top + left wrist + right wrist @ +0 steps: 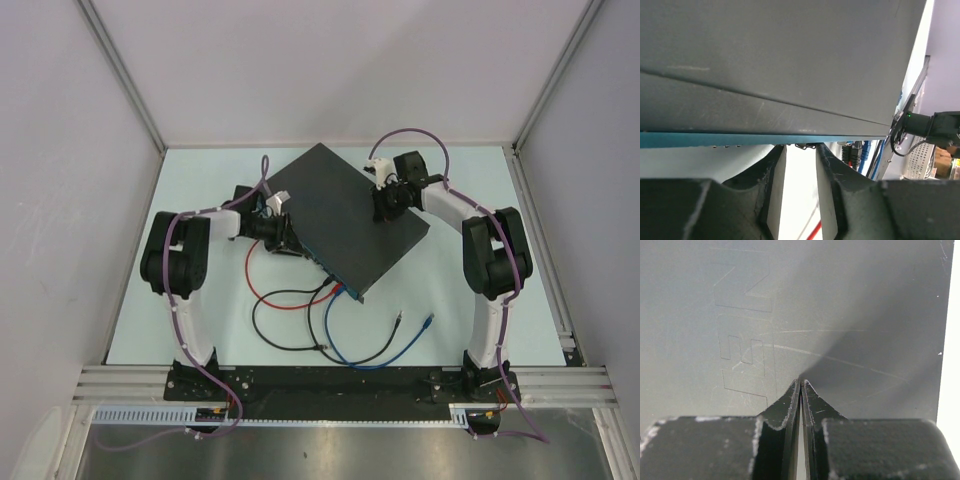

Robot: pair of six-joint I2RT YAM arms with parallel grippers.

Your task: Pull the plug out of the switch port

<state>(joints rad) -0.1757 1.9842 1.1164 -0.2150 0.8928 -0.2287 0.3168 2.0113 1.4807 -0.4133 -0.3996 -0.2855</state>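
Note:
The switch (pixel 340 215) is a flat dark grey box lying askew mid-table; its teal port edge (pixel 700 139) faces the left arm. Black and blue plugs (pixel 856 152) sit in ports near that edge's near end (pixel 335 285). My left gripper (pixel 290 240) is at the port edge, open, fingers (pixel 777 167) apart with bright table and a bit of red cable seen between them. The plugs lie just to the right of its right finger. My right gripper (pixel 801 381) is shut, tips resting on the switch's top (pixel 840 300), near its far right side (pixel 385 200).
Red (pixel 268 298), black (pixel 285 340) and blue (pixel 360 358) cables loop from the switch toward the near edge. Two loose plug ends (pixel 400 320) lie right of them. Metal frame posts and white walls bound the table on three sides.

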